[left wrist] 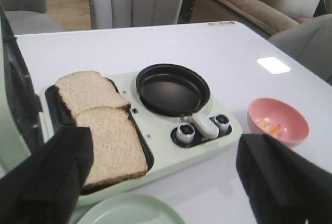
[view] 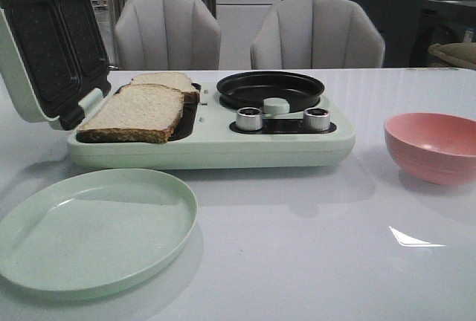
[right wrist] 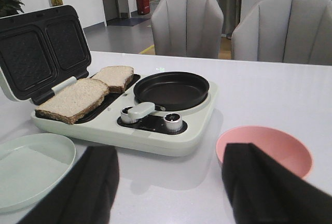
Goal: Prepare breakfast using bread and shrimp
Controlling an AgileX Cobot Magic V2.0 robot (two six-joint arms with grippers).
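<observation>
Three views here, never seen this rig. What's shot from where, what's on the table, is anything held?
It is a two-arm robot at a white table. One picture comes from a front camera looking forward over the table. The other two come from cameras on the wrists; the dark blurry shapes at their lower edge are the fingers of the left gripper and right gripper. Both are open and hold nothing.

On the table: a pale green breakfast maker with its lid up, two slices of bread on its grill side, and a bare black pan. A green plate sits in front. The pink bowl holds the shrimp.
</observation>
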